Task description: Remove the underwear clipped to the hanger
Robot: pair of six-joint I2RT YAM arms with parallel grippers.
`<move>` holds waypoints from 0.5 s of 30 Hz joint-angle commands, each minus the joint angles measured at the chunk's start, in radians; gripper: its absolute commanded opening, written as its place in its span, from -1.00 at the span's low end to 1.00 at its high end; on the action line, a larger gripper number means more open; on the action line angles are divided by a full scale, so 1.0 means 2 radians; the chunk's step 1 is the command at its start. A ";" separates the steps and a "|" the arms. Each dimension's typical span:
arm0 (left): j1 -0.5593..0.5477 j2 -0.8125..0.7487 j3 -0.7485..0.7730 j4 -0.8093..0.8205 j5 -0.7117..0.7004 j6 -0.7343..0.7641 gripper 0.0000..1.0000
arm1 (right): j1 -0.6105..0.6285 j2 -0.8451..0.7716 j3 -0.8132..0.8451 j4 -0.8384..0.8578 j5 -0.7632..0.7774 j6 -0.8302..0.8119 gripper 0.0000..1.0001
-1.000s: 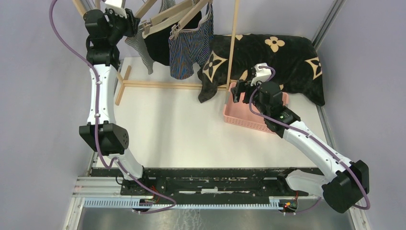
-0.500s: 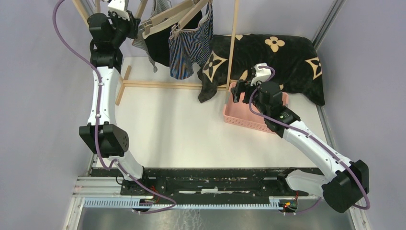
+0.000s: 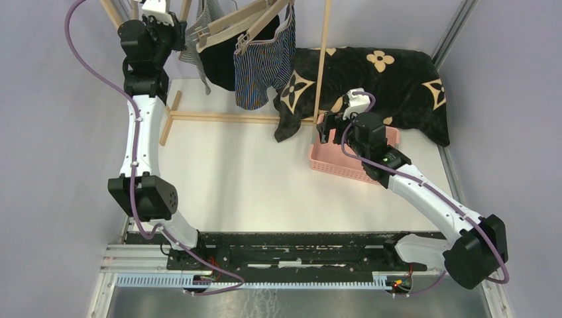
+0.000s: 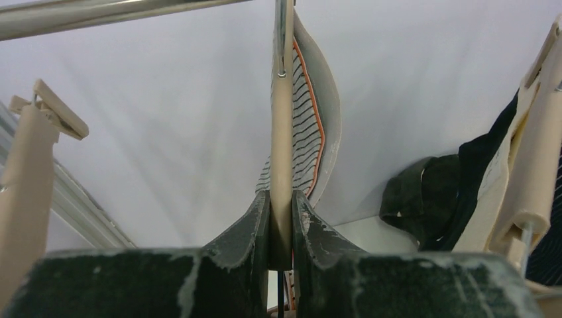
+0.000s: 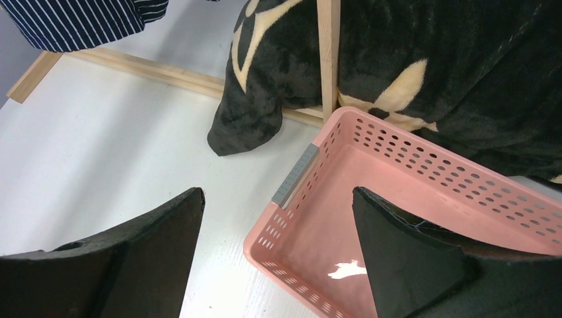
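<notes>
Three pieces of underwear hang from beige hangers at the back left: a grey-white fine-striped one, a black one and a navy striped one. My left gripper is raised to the hanger with the grey-white underwear. In the left wrist view it is shut on a beige hanger clip, with the grey-white underwear just behind the clip and the black one to the right. My right gripper hovers open over the left side of a pink basket, holding nothing.
A black flower-patterned blanket lies behind the basket, draped over the rack's wooden base. An upright wooden post stands at the basket's far-left corner. A metal rail runs overhead, with another beige clip to the left.
My left gripper has closed onto the hanger clip and shifted slightly left, tugging the grey-white underwear with it. The right arm has barely moved.
</notes>
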 commanded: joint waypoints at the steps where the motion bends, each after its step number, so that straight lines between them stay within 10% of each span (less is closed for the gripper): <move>1: -0.001 -0.051 -0.011 0.085 -0.024 -0.025 -0.86 | 0.002 0.006 0.007 0.024 -0.004 0.002 0.82; 15: -0.001 -0.109 -0.091 0.047 -0.065 0.021 -0.86 | 0.003 0.007 0.011 0.019 0.011 -0.008 0.82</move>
